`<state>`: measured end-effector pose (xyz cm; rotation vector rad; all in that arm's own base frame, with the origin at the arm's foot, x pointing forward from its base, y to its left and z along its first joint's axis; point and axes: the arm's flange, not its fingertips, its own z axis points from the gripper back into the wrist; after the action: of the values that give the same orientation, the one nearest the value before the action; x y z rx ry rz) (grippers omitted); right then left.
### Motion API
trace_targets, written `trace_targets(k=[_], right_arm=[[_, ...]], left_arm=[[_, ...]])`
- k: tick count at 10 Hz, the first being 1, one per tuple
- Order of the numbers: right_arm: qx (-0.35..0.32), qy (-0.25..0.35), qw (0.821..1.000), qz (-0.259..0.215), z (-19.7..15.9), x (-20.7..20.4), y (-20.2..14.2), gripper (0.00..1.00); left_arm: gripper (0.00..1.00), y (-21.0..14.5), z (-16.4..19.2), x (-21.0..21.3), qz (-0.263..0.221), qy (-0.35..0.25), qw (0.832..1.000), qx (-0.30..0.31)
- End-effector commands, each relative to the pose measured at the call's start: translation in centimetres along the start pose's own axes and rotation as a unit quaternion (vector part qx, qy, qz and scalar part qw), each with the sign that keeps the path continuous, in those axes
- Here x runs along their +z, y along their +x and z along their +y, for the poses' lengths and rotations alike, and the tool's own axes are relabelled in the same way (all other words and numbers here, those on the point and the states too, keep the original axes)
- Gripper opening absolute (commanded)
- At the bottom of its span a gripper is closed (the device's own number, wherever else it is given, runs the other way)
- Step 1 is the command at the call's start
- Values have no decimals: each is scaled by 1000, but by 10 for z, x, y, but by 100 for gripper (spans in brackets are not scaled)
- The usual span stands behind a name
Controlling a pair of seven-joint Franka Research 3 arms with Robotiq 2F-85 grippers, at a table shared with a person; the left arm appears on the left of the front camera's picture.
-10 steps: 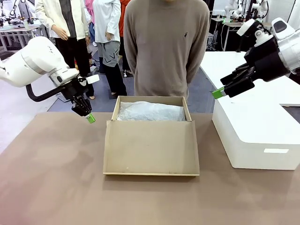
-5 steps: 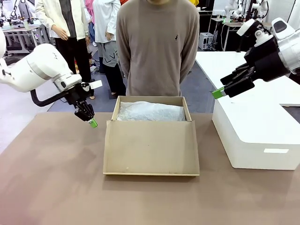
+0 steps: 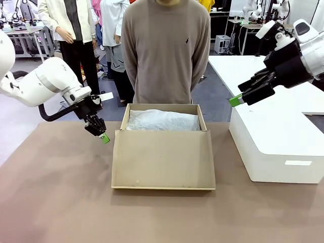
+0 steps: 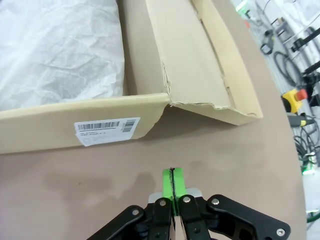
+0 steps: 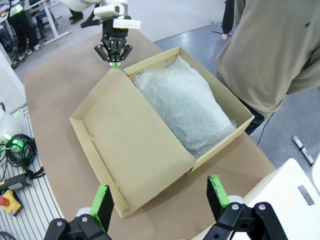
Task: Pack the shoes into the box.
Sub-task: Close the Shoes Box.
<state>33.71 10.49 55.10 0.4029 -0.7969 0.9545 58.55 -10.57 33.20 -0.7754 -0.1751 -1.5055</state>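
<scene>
Here the left gripper [image 3: 104,138], pinched shut, angles beside the box [image 3: 163,158]; the right gripper [image 3: 234,100] hangs wide.

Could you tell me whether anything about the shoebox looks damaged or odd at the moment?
Yes: the tan cardboard shoebox is torn at the corner where its lid hinges, leaving a ragged flap edge.

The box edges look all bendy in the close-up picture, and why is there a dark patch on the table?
Left wrist view: the wide-angle lens curves the box edges, and the left gripper casts a soft shadow on the table. Right wrist view: the table bows too. Front view: straight lines, even light.
</scene>
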Motion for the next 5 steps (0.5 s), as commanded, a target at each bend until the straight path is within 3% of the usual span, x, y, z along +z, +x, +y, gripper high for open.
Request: trace_targets(k=[1,5], right_arm=[[1,7,1000,-7,-2,-1,0,100],[1,7,1000,-7,-2,-1,0,100]], left_arm=[[0,-6,5,-2,-28,-10,1000,-10],[0,-11,8,-19,-52,-27,998,-8]])
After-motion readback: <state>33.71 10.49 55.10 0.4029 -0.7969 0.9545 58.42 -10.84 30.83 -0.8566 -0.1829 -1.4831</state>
